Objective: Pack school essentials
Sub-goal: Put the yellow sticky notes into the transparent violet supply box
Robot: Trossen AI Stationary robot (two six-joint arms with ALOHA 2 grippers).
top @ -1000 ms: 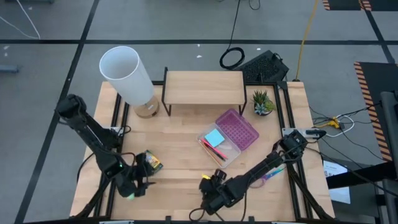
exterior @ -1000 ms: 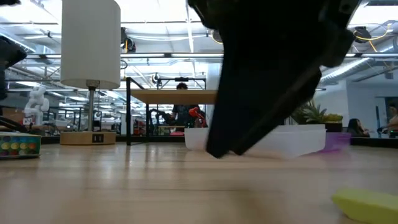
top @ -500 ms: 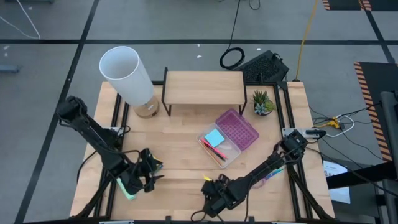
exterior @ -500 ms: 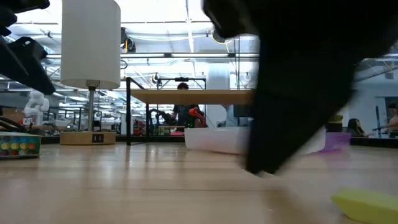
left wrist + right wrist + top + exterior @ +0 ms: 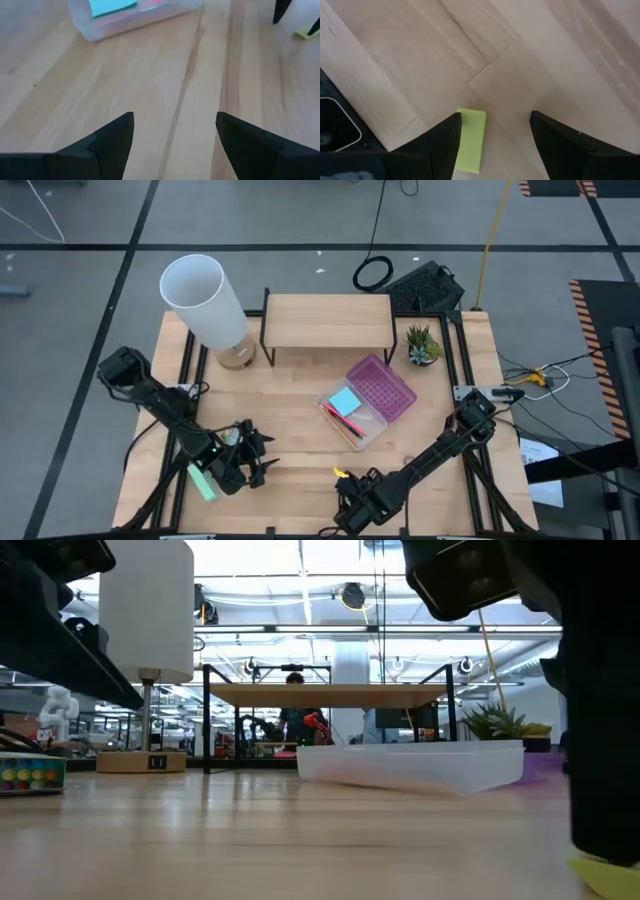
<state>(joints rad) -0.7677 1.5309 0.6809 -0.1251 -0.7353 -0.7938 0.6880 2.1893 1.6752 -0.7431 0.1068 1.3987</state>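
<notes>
School essentials: a clear plastic case at the centre of the high view holds the blue sticky-note pad and the pink and orange pencils; its purple lid lies open toward the upper right.

Yellow block: lies on the bare wooden table, lower centre of the high view, just beside the right gripper. In the right wrist view it appears as a yellow-green slab beside one finger (contact cannot be told).

Crayon box: at the left edge of the low view, flat on the table, coloured dots on its side.

Right gripper: low over the table near the lower edge of the high view, fingers spread apart, the yellow block between them.

Left gripper: lower left of the high view, pointing toward the case; fingers apart and empty over bare wood.

Other items: white lamp at upper left, wooden shelf at upper centre, small potted plant to its right.
</notes>
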